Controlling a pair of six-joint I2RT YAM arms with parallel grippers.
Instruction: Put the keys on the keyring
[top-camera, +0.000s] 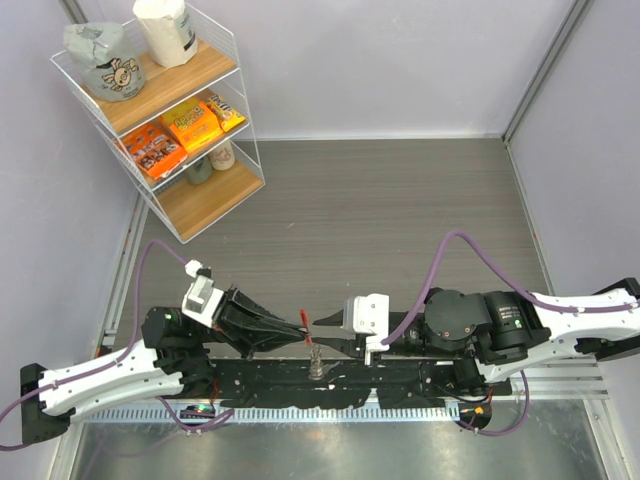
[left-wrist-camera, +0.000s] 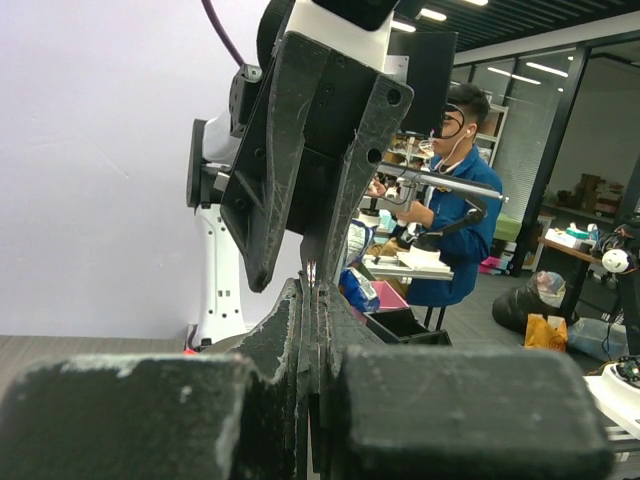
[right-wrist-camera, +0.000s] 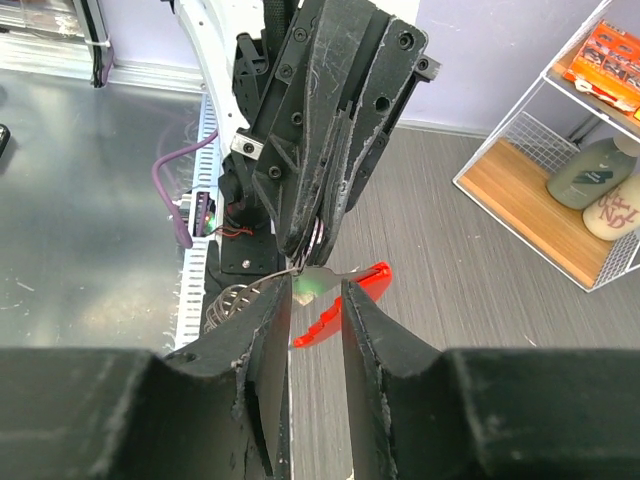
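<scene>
The two grippers meet tip to tip above the table's near edge. My left gripper (top-camera: 298, 331) (left-wrist-camera: 312, 290) is shut on the keyring's thin wire end, and its closed tips show in the right wrist view (right-wrist-camera: 318, 238). The keyring's red arc (right-wrist-camera: 345, 300) (top-camera: 303, 317) sticks out beside them, and its silvery coil (right-wrist-camera: 228, 305) hangs to the left. My right gripper (right-wrist-camera: 315, 290) (top-camera: 320, 323) has its jaws a narrow gap apart. The green key (right-wrist-camera: 318, 283) sits at that gap's mouth with its silver blade pointing towards the red arc. A small metal piece (top-camera: 315, 366) dangles below. The black key is not visible.
A white wire shelf (top-camera: 165, 110) with snack packs, bags and bottles stands at the far left. The dark arm base rail (top-camera: 330, 385) and a metal plate (top-camera: 330, 450) run along the near edge. Purple cables (top-camera: 150, 260) loop off both arms.
</scene>
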